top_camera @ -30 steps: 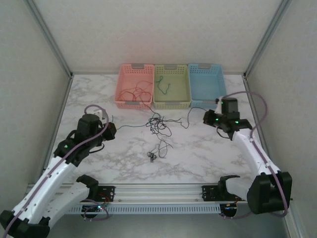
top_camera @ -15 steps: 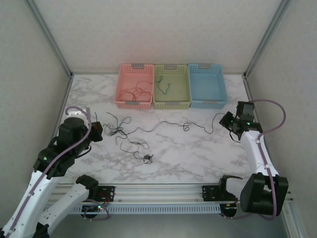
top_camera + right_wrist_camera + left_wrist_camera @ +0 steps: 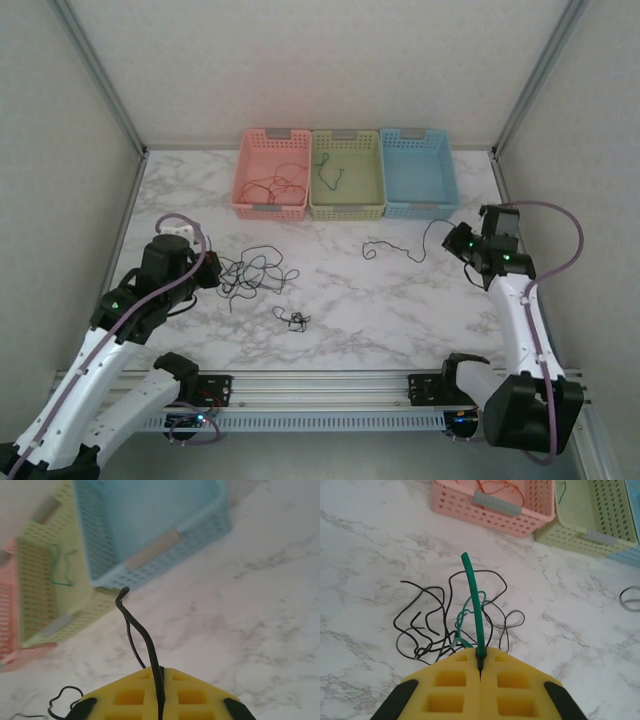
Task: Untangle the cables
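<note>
We are pinching a green cable (image 3: 473, 592) in the left gripper (image 3: 480, 661), a black cable (image 3: 144, 632) in the right gripper (image 3: 160, 675), holding them apart to separate strands.

Pink basket (image 3: 271, 172), green cable (image 3: 470, 580), black cable (image 3: 151, 652), marbled table (image 3: 400, 310)

Left gripper (image 3: 480, 661) and right gripper (image 3: 160, 672) clamped tight, arms spread apart

I saw a green basket (image 3: 347, 211) on the marble counter (image 3: 400, 310), with a pink basket (image 3: 268, 210) touching its left side and a blue basket (image 3: 420, 209) touching its right.
</note>
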Controlling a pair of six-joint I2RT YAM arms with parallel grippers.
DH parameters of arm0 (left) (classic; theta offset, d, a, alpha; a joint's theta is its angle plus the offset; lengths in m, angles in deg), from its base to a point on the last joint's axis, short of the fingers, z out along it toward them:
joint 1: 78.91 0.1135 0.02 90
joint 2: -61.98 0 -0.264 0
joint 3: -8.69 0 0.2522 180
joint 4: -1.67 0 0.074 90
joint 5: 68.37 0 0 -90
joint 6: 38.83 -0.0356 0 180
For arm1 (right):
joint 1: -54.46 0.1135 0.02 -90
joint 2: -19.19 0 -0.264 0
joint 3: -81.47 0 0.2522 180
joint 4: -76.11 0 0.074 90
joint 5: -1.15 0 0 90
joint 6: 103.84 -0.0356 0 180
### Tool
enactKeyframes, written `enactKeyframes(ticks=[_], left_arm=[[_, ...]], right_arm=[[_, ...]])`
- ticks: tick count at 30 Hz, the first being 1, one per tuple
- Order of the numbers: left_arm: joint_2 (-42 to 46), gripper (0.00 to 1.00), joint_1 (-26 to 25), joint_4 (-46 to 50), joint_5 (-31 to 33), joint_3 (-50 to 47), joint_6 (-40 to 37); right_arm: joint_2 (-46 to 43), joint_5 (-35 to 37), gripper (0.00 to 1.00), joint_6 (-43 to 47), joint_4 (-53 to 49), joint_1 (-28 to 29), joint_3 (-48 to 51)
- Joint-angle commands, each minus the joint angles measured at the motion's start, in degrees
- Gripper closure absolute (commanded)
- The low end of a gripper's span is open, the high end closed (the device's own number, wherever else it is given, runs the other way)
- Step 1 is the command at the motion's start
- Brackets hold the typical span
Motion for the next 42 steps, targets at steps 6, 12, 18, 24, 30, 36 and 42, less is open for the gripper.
enactKeyframes(ticks=[6, 12, 18, 24, 30, 36, 42], left_arm=[[0.1, 1.00, 0.6, -3.3, -3.3, -1.0, 1.1], [-0.2, 1.00, 0.6, -4.2, -4.4, -1.6, 1.3], [-0.7, 1.00, 0.6, -4.7, -5.0, -1.7, 1.2], [-0.6, 1.00, 0.6, -4.6, -4.9, -1.8, 1.2], [-0.7, 1.00, 0.6, -4.7, -5.1, -1.8, 1.1], [-0.6, 1.00, 0.6, -4.7, -4.9, -1.8, 1.1], [-1.1, 1.00, 0.6, -4.9, -5.2, -1.9, 1.0]], right_arm=[[-8.8, -20.6, 1.00, -6.6, 15.7, -0.2, -4.1], [-9.1, -17.6, 1.00, -5.6, 12.5, -0.2, -6.5], [-3.8, 0.0, 1.00, -4.5, 9.3, -0.2, -10.9], [11.3, 16.5, 1.00, -3.6, 6.5, -0.1, -20.4], [23.6, 24.1, 1.00, -7.5, 13.5, 0.5, -25.0], [39.7, 24.0, 1.00, -11.2, 8.4, 1.6, -38.7], [52.1, 24.2, 1.00, -14.1, 5.3, 2.5, -49.3]])
